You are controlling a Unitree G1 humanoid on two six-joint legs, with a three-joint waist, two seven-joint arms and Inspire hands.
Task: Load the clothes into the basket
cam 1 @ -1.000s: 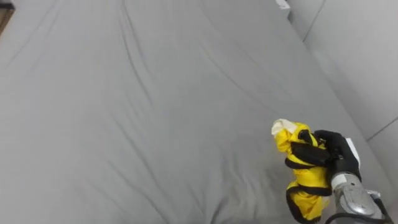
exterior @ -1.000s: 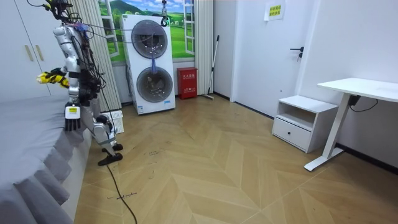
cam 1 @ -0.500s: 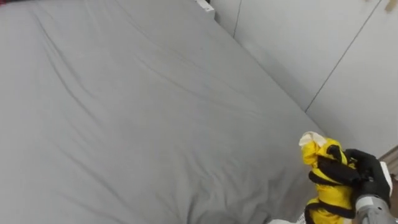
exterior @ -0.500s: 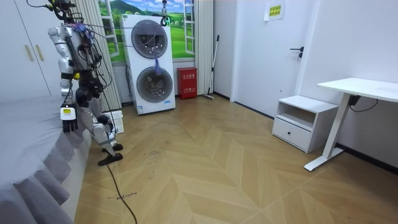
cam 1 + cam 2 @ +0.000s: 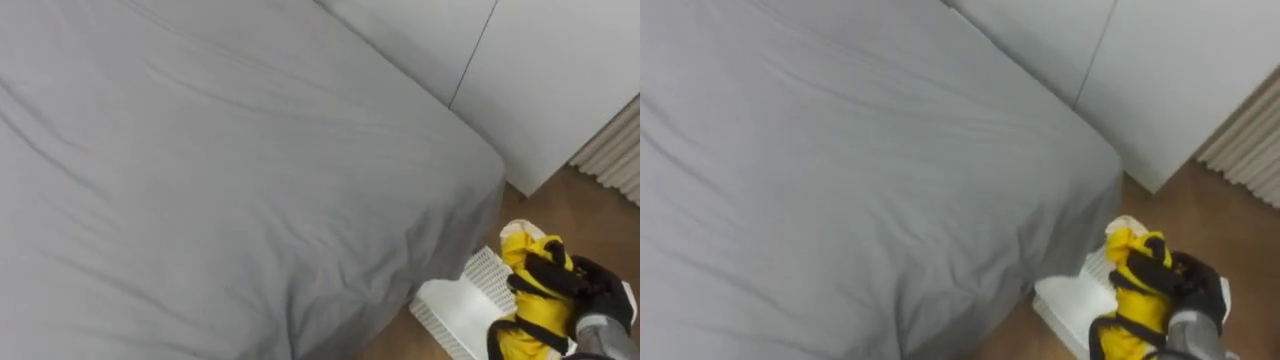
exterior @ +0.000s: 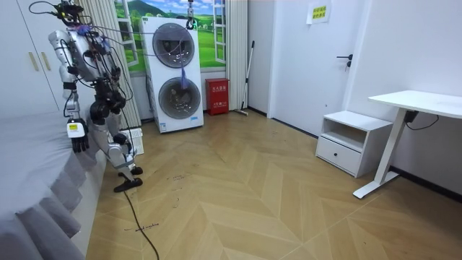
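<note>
Room view: robot stands at the foot corner of the grey bed (image 5: 200,170). Left hand (image 6: 74,137) hangs low by the mattress edge; you can't tell its fingers from here.

Eye views, bed side first: the sheet is rumpled, with no clothing on the part you can see. Just off the bed's corner, the white basket (image 5: 452,306) sits on the wood floor. To its right, the yellow garment (image 5: 532,300) is bunched up and held above floor level, near the basket's far edge. Right hand (image 5: 592,292) has its dark fingers curled tight round it.

Judgement: pickup is done. You have yet to bring the bundle over the basket's opening and release it.
</note>
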